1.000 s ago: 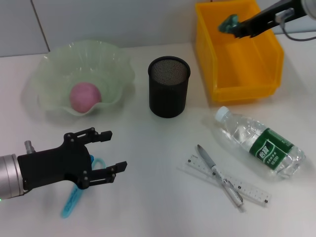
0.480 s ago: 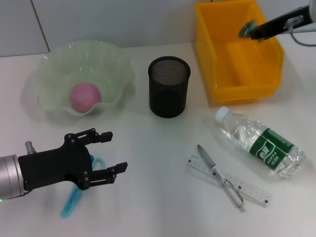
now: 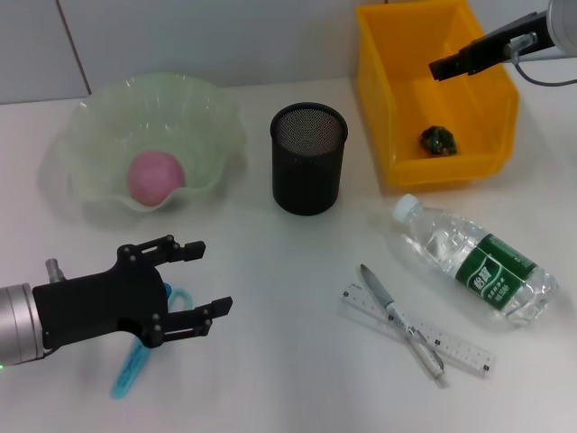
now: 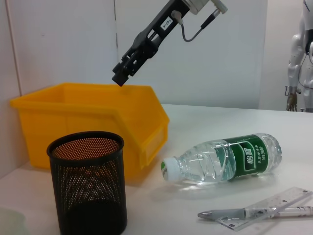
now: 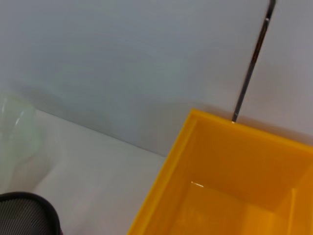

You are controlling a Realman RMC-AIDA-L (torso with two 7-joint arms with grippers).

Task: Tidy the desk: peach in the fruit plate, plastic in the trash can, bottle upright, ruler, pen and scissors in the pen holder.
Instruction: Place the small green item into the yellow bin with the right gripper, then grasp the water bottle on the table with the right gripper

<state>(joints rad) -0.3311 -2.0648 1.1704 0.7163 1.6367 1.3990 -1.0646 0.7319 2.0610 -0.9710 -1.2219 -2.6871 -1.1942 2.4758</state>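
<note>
White table (image 3: 270, 271). Far left: green plate (image 3: 90, 162). Middle: black mesh holder (image 3: 308, 171), upright. Far right: yellow bin (image 3: 397, 117). Near right: bottle (image 3: 478, 262) on its side, cap toward the holder. Nearer still, the ruler (image 3: 460, 347) lies flat, the pen (image 3: 397, 317) crossed over it. Near left: blue scissors (image 3: 135, 361), partly hidden under the left arm.

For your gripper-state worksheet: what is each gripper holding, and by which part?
Nothing: the right gripper hangs empty over the trash can; the left gripper is open above the scissors.
</note>
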